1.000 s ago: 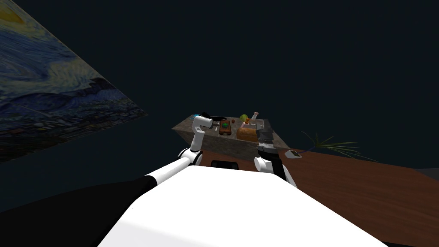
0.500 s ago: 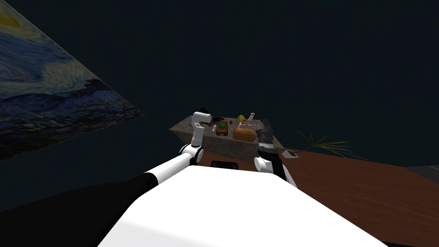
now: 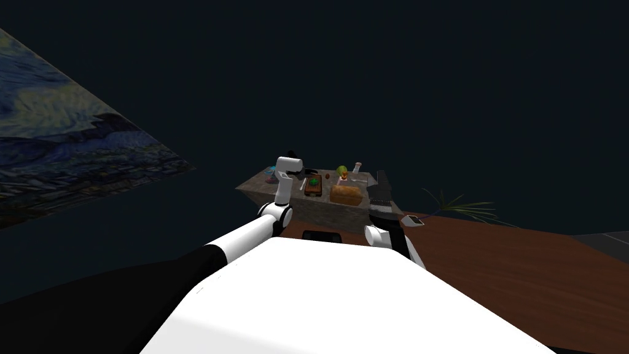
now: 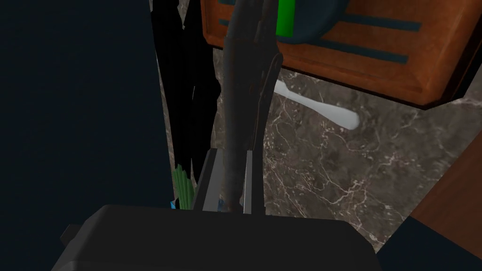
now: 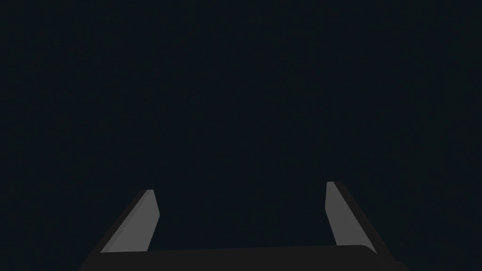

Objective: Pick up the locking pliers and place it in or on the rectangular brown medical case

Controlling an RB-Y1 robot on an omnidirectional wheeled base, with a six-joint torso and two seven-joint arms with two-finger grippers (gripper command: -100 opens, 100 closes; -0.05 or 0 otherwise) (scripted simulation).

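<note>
My left gripper point(image 4: 229, 153) is shut on the locking pliers point(image 4: 241, 84), a long dark tool held by one handle. The tool's far end reaches over the near edge of the rectangular brown medical case point(image 4: 376, 61), which has a green cross on a dark round badge. In the head view the left gripper point(image 3: 304, 173) hovers over the marble table point(image 3: 270, 190), just left of the case point(image 3: 313, 185). My right gripper point(image 5: 240, 202) is open and holds nothing, and its arm point(image 3: 381, 193) is raised at the table's right end.
A white spoon-like piece point(image 4: 325, 109) lies on the marble next to the case. A bread loaf point(image 3: 346, 195), a green item point(image 3: 341, 170) and a small bottle point(image 3: 356, 166) stand right of the case. In front and to the right of the table is reddish wood floor point(image 3: 522, 270) with a plant point(image 3: 461, 206).
The whole head picture has shifted left, so my view has turned. My left hand, still holding the pliers, has drawn closer to the brown case. The right arm holds its pose.
</note>
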